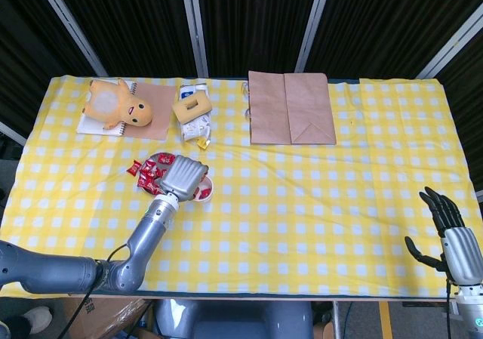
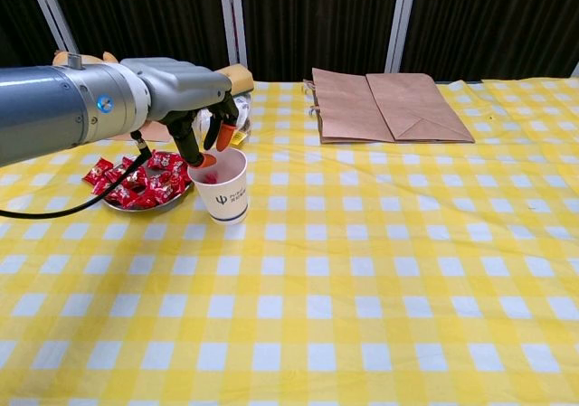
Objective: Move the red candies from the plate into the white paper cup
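Observation:
Red wrapped candies (image 2: 136, 182) are heaped on a small plate (image 2: 127, 205) at the table's left, also seen as candies (image 1: 151, 169) in the head view. The white paper cup (image 2: 224, 189) stands upright just right of the plate. My left hand (image 2: 185, 94) hovers over the cup's rim with its fingers (image 2: 222, 135) apart and holding nothing. From above, the left hand (image 1: 183, 177) hides much of the cup (image 1: 205, 191), and a red candy (image 1: 199, 195) shows inside it. My right hand (image 1: 451, 229) hangs off the table's right front corner, fingers spread, holding nothing.
A flat brown paper bag (image 1: 290, 116) lies at the back centre. A yellow plush toy (image 1: 117, 105) rests on a notebook at the back left, with a small box and packets (image 1: 194, 112) beside it.

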{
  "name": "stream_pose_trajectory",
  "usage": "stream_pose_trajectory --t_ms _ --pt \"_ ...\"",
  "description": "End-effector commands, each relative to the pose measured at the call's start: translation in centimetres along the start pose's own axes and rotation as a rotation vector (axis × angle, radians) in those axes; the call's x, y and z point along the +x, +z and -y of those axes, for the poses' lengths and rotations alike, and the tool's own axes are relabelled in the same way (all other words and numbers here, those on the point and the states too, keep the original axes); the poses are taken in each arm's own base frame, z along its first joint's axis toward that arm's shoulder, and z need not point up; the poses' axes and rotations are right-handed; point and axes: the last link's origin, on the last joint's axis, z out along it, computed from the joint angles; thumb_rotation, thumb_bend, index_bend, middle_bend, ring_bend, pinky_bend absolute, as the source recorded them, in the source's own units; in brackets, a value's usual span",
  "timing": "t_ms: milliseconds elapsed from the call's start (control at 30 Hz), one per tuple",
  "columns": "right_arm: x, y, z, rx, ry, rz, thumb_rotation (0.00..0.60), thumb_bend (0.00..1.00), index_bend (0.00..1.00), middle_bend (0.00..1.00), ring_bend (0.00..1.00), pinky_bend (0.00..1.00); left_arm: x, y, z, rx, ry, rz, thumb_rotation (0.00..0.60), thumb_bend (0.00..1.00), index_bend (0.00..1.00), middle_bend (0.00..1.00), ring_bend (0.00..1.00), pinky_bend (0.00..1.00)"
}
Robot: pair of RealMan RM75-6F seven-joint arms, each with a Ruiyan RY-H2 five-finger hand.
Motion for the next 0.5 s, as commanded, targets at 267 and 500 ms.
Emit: stream_pose_trajectory --t_ms 267,500 --pt "0.0 0.0 0.0 0.0 0.0 -0.001 0.6 0.42 0.0 0.0 0.0 0.0 0.7 -0.1 0.2 -0.001 -0.028 -0.026 0.6 0.36 0.45 0.41 0.96 0.96" --pt "0.1 0.0 -0.1 -0.001 0.0 -0.003 0.6 0.42 0.0 0.0 0.0 0.0 2.2 -0.7 2.2 0.033 -0.053 -0.073 0.6 0.29 0.42 0.39 0.96 0.96"
